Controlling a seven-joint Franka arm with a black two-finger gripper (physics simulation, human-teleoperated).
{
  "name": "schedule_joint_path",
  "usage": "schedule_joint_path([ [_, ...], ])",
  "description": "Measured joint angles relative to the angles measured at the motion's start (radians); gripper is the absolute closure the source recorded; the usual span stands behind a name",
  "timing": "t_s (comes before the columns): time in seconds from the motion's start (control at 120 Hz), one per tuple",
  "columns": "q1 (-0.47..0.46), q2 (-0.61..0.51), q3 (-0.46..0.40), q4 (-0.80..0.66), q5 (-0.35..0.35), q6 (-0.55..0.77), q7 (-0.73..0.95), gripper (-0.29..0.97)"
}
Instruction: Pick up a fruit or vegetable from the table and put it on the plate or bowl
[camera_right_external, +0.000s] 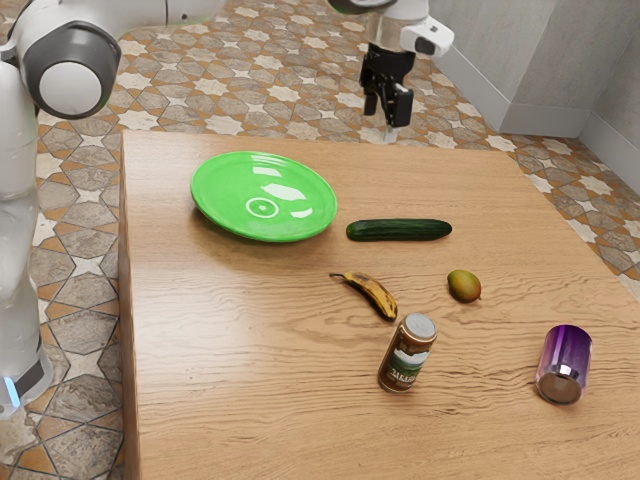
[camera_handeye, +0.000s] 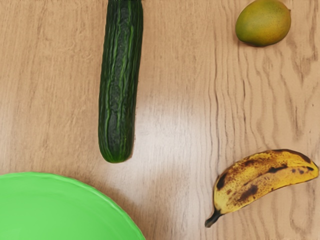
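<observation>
Table (camera_right_external: 300, 400) of light wood stands on patterned floor tiles (camera_right_external: 280, 60) (grey walls (camera_right_external: 540, 50) behind). Gripper (camera_right_external: 385, 112) hangs released, holding nothing, above the far edge. Cucumber (camera_right_external: 399, 230) lies just beside the plate (camera_right_external: 230, 200), on the exterior view's right. Banana (camera_right_external: 366, 293) and mango (camera_right_external: 463, 286) lie nearer.

The arm (camera_right_external: 18, 200) is formed of glossy white rounded shells, with a grey ring (camera_right_external: 78, 42) set around one joint cap (camera_right_external: 68, 88). The gripper (camera_right_external: 382, 115) is coloured black and is mounted below a white housing (camera_right_external: 425, 35).
</observation>
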Motion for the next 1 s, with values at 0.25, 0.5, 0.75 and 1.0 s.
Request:
schedule_joint_path([
  [0.25,-0.016,0.002,0.008,0.002,-0.011,0.000,0.012,0.00],
  [0.5,-0.019,0.095,-0.004,0.063,-0.027,0.048,0.018,0.00],
  [0.75,-0.006,0.139,0.005,0.067,-0.031,0.101,0.022,0.00],
  [1.0,-0.010,0.311,0.005,0.273,-0.038,0.112,0.025,0.00],
])
